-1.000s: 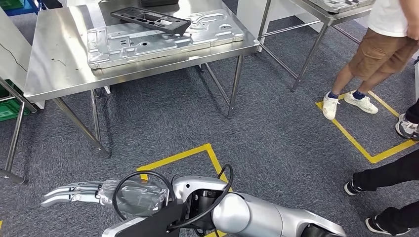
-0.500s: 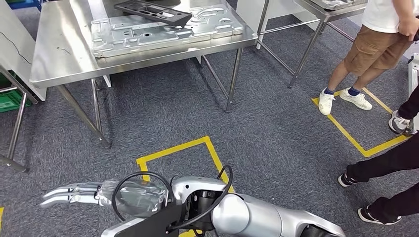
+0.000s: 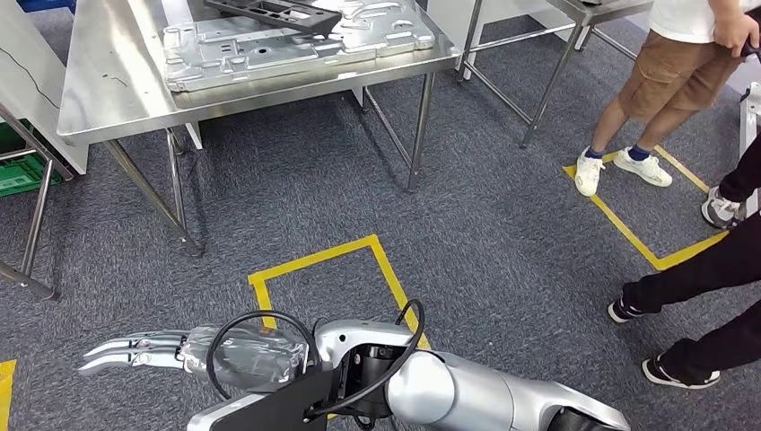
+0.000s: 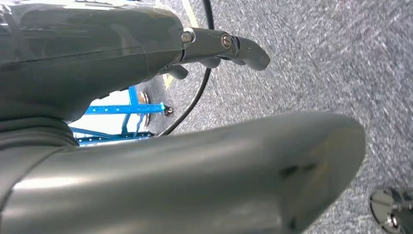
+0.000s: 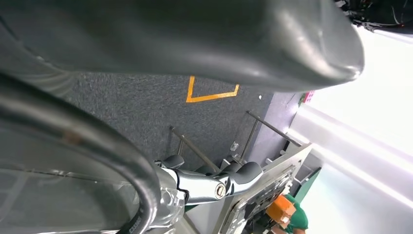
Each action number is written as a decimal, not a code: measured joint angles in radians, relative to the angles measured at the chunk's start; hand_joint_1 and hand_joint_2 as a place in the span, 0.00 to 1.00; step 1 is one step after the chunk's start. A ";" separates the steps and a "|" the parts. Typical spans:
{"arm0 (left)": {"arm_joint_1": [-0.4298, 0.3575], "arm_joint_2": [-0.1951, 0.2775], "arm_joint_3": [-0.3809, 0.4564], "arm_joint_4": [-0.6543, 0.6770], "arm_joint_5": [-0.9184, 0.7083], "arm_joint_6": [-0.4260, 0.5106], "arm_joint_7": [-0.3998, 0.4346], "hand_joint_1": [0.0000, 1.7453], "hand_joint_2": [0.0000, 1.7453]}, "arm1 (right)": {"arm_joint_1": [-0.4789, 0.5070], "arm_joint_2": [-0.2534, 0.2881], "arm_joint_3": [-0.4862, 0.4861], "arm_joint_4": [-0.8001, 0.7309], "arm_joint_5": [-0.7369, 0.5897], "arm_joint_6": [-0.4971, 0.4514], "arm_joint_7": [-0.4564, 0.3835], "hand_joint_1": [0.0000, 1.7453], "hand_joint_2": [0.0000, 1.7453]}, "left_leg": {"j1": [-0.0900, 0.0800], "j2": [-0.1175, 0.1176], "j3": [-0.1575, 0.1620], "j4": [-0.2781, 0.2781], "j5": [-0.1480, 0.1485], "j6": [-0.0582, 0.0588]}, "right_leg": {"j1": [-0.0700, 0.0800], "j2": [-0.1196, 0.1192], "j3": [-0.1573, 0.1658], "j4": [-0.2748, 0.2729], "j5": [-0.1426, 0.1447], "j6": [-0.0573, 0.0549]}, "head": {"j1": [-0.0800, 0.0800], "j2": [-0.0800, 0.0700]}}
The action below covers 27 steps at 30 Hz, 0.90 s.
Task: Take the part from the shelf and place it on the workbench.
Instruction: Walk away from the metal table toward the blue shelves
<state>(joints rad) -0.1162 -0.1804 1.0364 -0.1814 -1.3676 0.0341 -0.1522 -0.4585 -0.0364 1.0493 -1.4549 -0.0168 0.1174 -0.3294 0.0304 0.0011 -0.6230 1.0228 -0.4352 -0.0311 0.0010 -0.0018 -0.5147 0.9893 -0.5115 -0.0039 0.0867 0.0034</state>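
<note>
Low across the robot's front, the R arm reaches over to the left and the right hand [image 3: 135,350] hangs above the grey carpet [image 3: 502,233], fingers [image 3: 108,346] stretched out straight and close together, thumb apart, nothing in it. The R wrist view agrees: fingers [image 5: 238,174] extended w/ nothing between them and the thumb. A black cable [image 3: 260,316] loops over the wrist just behind the hand.

In the L wrist view the left hand [image 4: 97,48] is likewise unloaded, w/ dark fingers [image 4: 243,48] held out away from the thick thumb, above the carpet; a blue shelf frame [image 4: 124,108] shows between thumb and palm, further off.

Just beyond the right hand, a yellow tape square [image 3: 386,269] is marked on the floor. Further ahead of the hand stands the steel workbench [image 3: 117,90]. On it lies a silver stamped panel [image 3: 269,49], and the black part [image 3: 274,11] rests flat on the panel's far side, well apart from both hands. A green crate [image 3: 22,171] sits on the floor left of the bench legs.

Off to the arm's shoulder side, a person in brown shorts [image 3: 673,72] stands at another yellow floor outline by a 2nd steel table [image 3: 556,45]; nearer, dark-trousered legs [image 3: 700,278] of someone else come in from the edge
</note>
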 joint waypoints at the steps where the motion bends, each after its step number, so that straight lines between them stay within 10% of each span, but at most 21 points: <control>1: 0.000 0.000 0.000 0.000 -0.001 0.002 0.000 0.00 0.00 | 0.000 0.000 0.000 0.000 -0.001 0.000 0.000 0.00 0.00 | 0.000 0.000 -0.003 0.004 -0.005 -0.004 | -0.003 -0.001 -0.004 -0.004 0.006 -0.007 | 0.000 0.000; 7: 0.000 0.001 -0.004 0.000 -0.008 0.011 0.000 0.00 0.00 | 0.007 0.001 0.000 0.001 -0.014 0.000 0.002 0.00 0.00 | -0.004 0.000 -0.090 0.276 -0.160 -0.008 | 0.005 -0.005 -0.038 -0.003 0.033 -0.042 | -0.002 0.000; 12: -0.004 0.001 -0.009 0.000 -0.016 0.014 0.000 0.00 0.00 | 0.015 0.001 0.000 0.003 -0.017 0.000 -0.001 0.00 0.00 | -0.013 0.000 0.064 0.034 -0.073 0.007 | 0.014 -0.004 -0.060 0.020 0.036 -0.038 | -0.002 0.000; 17: -0.008 0.001 -0.021 0.000 -0.027 0.006 0.000 0.00 0.00 | 0.033 0.009 -0.006 0.042 -0.026 -0.007 -0.006 0.00 0.00 | -0.011 -0.001 0.068 -0.003 -0.064 0.031 | 0.016 -0.003 -0.080 0.043 0.025 -0.017 | -0.001 0.000; 22: -0.014 -0.002 -0.031 0.000 -0.034 -0.009 0.000 0.00 0.00 | 0.085 0.048 -0.046 0.235 -0.028 -0.032 -0.053 0.00 0.00 | -0.001 0.005 0.059 -0.008 -0.051 0.041 | -0.005 -0.002 -0.197 0.301 -0.091 0.002 | 0.002 0.000; 24: -0.014 -0.002 -0.031 0.000 -0.029 -0.010 0.000 0.00 0.00 | 0.107 0.066 -0.069 0.341 -0.024 -0.045 -0.071 0.00 0.00 | 0.003 0.010 0.058 -0.008 -0.050 0.038 | -0.014 -0.003 -0.173 0.262 -0.051 0.006 | 0.002 0.000; 27: -0.009 -0.001 -0.031 0.000 -0.018 -0.012 0.000 0.00 0.00 | 0.134 0.094 -0.129 0.512 -0.020 -0.077 -0.092 0.00 0.00 | 0.003 0.017 0.056 -0.006 -0.048 0.026 | -0.014 -0.028 -0.075 0.066 0.031 0.008 | 0.002 0.000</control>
<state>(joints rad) -0.1254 -0.1814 1.0052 -0.1816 -1.3857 0.0217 -0.1523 -0.3249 0.0574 0.9202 -0.9432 -0.0364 0.0407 -0.4212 0.0333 0.0179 -0.5671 1.0163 -0.4831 -0.0055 -0.0133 -0.0295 -0.5895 1.0552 -0.4807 0.0036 0.0889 0.0034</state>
